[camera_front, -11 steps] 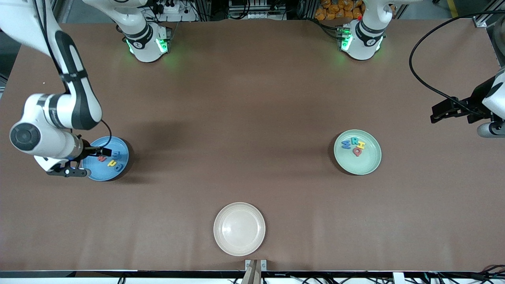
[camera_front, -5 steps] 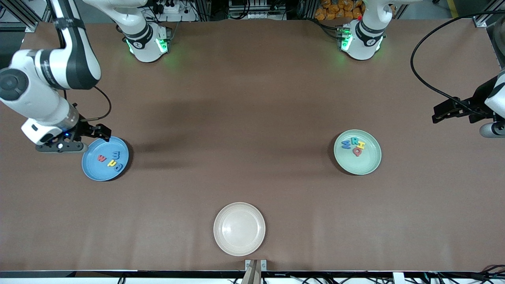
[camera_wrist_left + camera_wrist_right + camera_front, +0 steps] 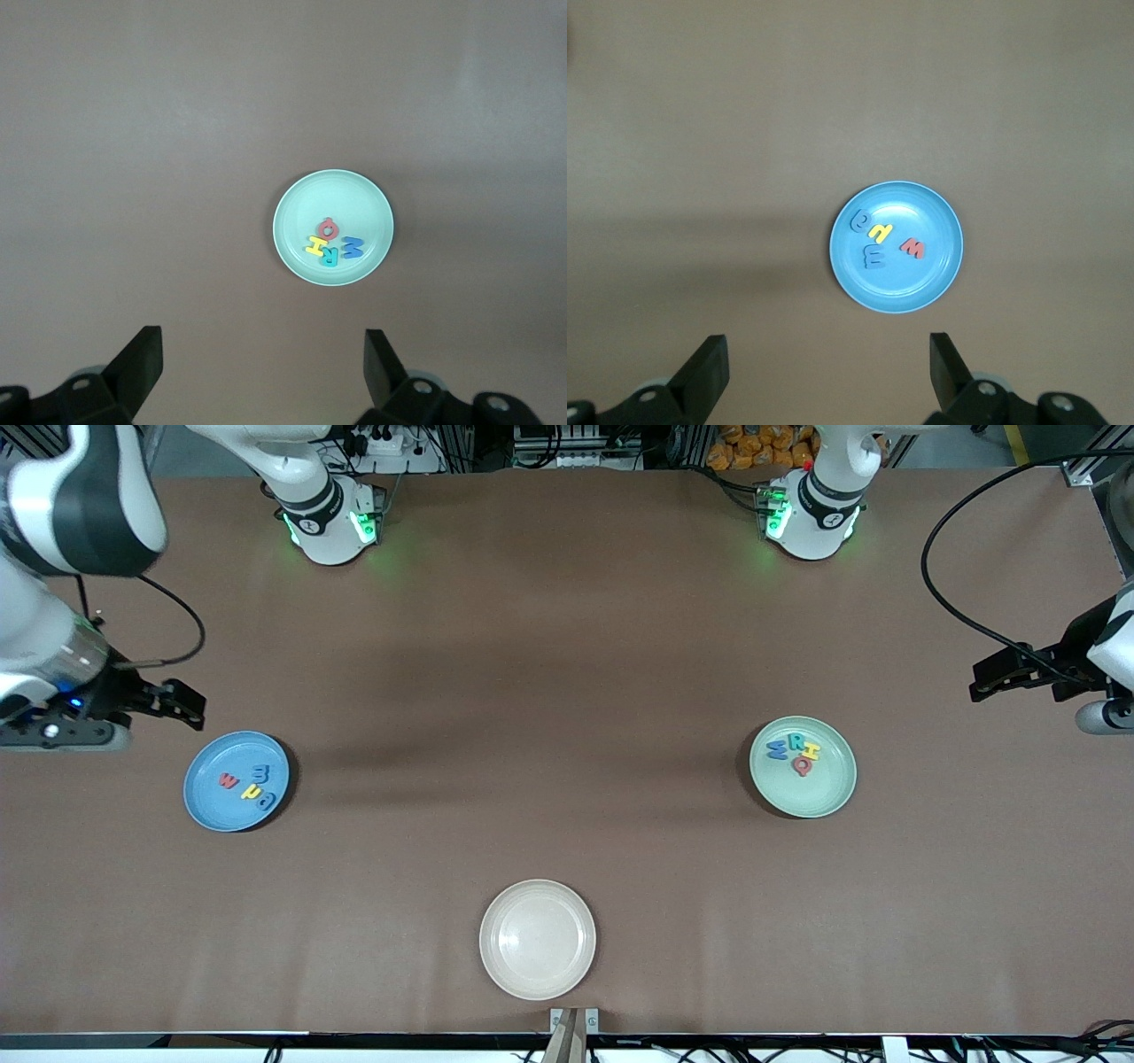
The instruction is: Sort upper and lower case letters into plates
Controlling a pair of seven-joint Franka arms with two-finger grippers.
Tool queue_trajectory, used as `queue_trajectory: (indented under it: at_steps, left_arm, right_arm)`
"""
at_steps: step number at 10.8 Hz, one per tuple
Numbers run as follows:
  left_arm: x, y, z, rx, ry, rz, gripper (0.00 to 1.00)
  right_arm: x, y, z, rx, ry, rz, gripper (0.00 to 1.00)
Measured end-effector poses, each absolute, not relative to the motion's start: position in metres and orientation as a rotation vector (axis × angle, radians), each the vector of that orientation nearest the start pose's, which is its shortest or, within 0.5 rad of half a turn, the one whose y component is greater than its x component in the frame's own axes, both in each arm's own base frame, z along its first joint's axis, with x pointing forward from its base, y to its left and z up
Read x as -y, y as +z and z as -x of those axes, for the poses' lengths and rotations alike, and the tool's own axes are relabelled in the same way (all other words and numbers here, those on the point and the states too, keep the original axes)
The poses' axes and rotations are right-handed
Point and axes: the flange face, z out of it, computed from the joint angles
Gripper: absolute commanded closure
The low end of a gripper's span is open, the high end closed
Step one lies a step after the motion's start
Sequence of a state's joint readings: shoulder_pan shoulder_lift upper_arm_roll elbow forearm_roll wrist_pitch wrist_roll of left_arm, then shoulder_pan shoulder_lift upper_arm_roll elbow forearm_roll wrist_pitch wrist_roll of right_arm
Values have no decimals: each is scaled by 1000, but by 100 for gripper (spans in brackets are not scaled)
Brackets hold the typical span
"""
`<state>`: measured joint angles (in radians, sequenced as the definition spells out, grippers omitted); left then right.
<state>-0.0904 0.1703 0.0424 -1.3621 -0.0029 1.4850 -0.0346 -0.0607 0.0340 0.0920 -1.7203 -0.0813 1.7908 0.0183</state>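
Note:
The light blue plate (image 3: 211, 804) lies toward the right arm's end of the table and holds several lower case letters (image 3: 251, 789), seen too in the right wrist view (image 3: 879, 233). My right gripper (image 3: 194, 704) hangs open and empty over bare table just beside that plate (image 3: 926, 211). Toward the left arm's end, the mint green plate (image 3: 817, 793) carries several upper case letters (image 3: 795, 751), which the left wrist view shows as well (image 3: 330, 248). My left gripper (image 3: 976, 680) waits open and empty over bare table, well apart from that plate (image 3: 354, 197).
A cream-beige round plate (image 3: 538, 939) with nothing in it sits near the front edge of the table. A black cable (image 3: 952, 615) loops over the table toward the left arm. Both arm bases (image 3: 330, 522) stand along the back edge.
My right gripper has risen off the blue plate and drawn back toward the table's end, uncovering the letters. The left arm has not moved.

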Motion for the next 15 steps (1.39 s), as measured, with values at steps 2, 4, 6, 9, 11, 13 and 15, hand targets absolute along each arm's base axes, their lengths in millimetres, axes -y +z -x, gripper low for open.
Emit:
queue_trajectory:
  at_steps: [2,4,6,9,11,13,15]
  left_arm:
    - [31,620,-588,-22,132,3132,0]
    - [25,635,-579,-8,112,3134,0]
    - [19,660,-559,4,92,3137,0]
    - [17,671,-549,8,93,3138,0]
    - [17,668,-550,9,102,3138,0]
    - [17,668,-550,9,101,3138,0]
    - [16,668,-550,11,101,3138,0]
  right_arm:
    - [-22,607,-575,69,-105,3210,0]
    - [-31,653,-567,88,-138,3177,0]
    - [-32,686,-560,117,-188,3145,0]
    - [-19,692,-558,-16,-181,3146,0]
    - [-13,691,-559,-80,-178,3144,0]
    - [-11,691,-559,-90,-175,3145,0]
    - [-7,689,-560,-100,-165,3146,0]
